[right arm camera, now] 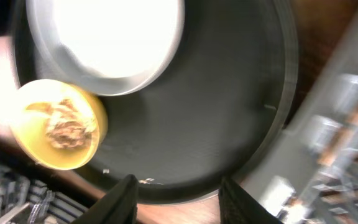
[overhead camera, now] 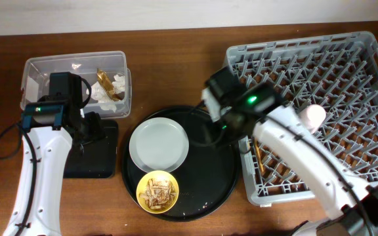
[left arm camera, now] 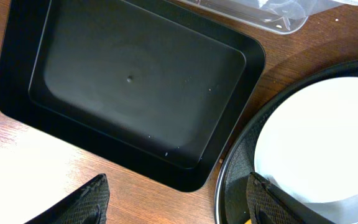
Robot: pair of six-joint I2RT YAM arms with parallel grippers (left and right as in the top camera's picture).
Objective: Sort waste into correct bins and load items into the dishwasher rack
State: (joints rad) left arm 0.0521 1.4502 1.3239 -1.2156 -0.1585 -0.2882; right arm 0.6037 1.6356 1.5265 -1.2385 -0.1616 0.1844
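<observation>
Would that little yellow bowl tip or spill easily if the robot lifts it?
The yellow bowl looks small and rigid, so it is probably light. The loose food scraps inside would likely spill if it tilts. Pushed, it may slide on the smooth round black tray.

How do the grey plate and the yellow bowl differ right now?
The plate is pale grey, wider, shallow and empty. The yellow bowl is smaller, deeper and holds beige-brown food scraps. In the overhead view the plate sits above the bowl. Both rest upright on the round black tray.
</observation>
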